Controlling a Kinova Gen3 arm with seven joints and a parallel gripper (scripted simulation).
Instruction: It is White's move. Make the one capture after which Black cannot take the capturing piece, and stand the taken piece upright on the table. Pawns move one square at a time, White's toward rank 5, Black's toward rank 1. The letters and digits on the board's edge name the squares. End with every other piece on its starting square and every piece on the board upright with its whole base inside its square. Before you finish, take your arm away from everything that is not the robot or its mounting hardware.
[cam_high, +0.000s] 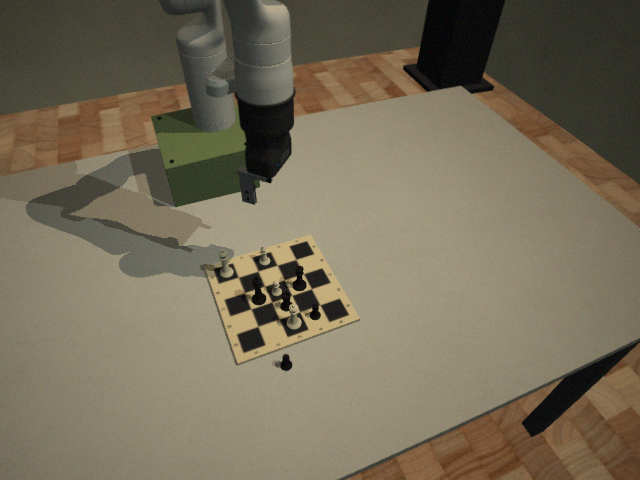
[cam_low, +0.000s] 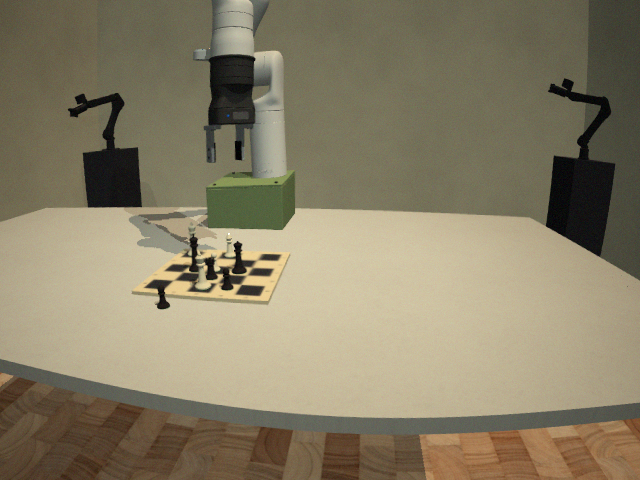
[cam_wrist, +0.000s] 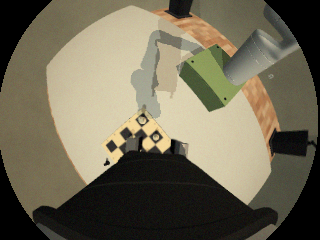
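A small chessboard (cam_high: 251, 339) (cam_low: 253, 290) (cam_wrist: 120, 143) lies on the table left of centre. Several black and white pieces stand upright on it. A tall white piece (cam_high: 225, 264) is at the far left corner. Another white piece (cam_high: 293, 317) (cam_low: 202, 273) stands near the front, with a black pawn (cam_high: 314, 311) (cam_low: 226, 279) beside it. A black pawn (cam_high: 285, 362) (cam_low: 162, 298) stands upright on the table just off the board's near edge. My gripper (cam_high: 254, 188) (cam_low: 224, 153) is open and empty. It hangs high above the table, behind the board's far side.
The arm's green base block (cam_high: 201, 165) (cam_low: 250, 201) stands on the table behind the board. Black camera stands (cam_high: 454, 41) (cam_low: 111, 175) (cam_low: 578, 204) are beyond the table's edges. The grey table (cam_high: 465, 232) extends wide to the right.
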